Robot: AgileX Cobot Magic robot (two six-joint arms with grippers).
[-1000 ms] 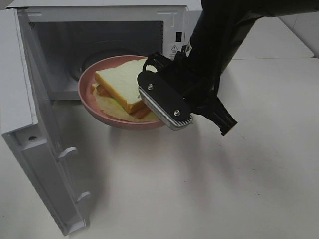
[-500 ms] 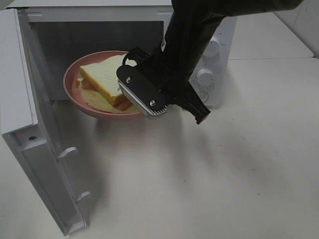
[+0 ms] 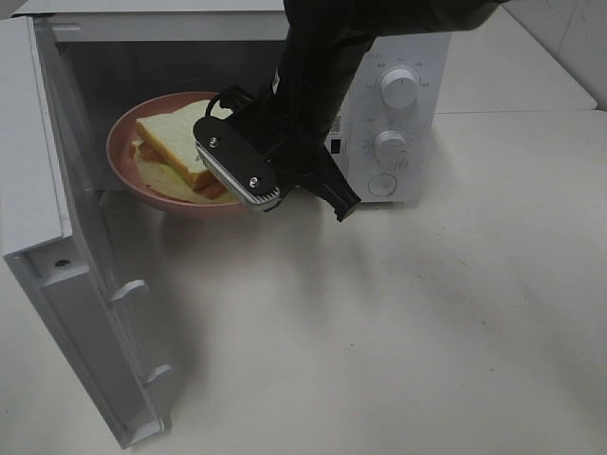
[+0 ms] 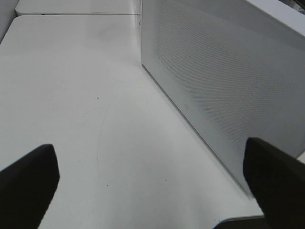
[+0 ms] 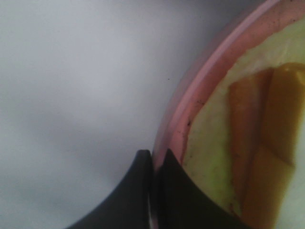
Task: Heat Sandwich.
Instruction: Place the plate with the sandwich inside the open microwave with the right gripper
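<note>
Sandwich [image 3: 175,142] rides on its pink plate [image 3: 121,128] at the mouth of the open microwave [image 3: 398,114], part-way over the threshold; whether the plate touches the oven floor cannot be told. The right gripper [image 5: 153,160] has its fingers pinched shut on the plate's near rim, a hold that carries the food without touching it; the door [image 3: 57,190] is swung wide on the left to give the load a clear path. The left gripper [image 4: 150,179] hangs beside the microwave's outer wall above the white table [image 3: 427,332], its fingers spread wide with nothing between them, apparently kept out of the way. Compared with a second ago, plate and arm have shifted left and deeper toward the cavity; the control dials [image 3: 398,85], then hidden behind the arm, now show.
</note>
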